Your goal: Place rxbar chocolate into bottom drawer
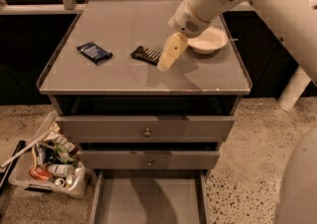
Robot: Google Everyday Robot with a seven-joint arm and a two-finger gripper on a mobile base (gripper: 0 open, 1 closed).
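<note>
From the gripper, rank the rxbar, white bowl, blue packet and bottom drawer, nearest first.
The gripper is low over the tabletop.
1. rxbar chocolate, right beside it.
2. white bowl, near the right edge.
3. dark blue packet, across the tabletop.
4. bottom drawer, open, far below.

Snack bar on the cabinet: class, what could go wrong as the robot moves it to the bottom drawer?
The gripper sits at the snack bar's right end, so it may shove the bar rather than grip it. The bottom drawer lies well below; a slipping bar could land on the floor or in the bin.
</note>
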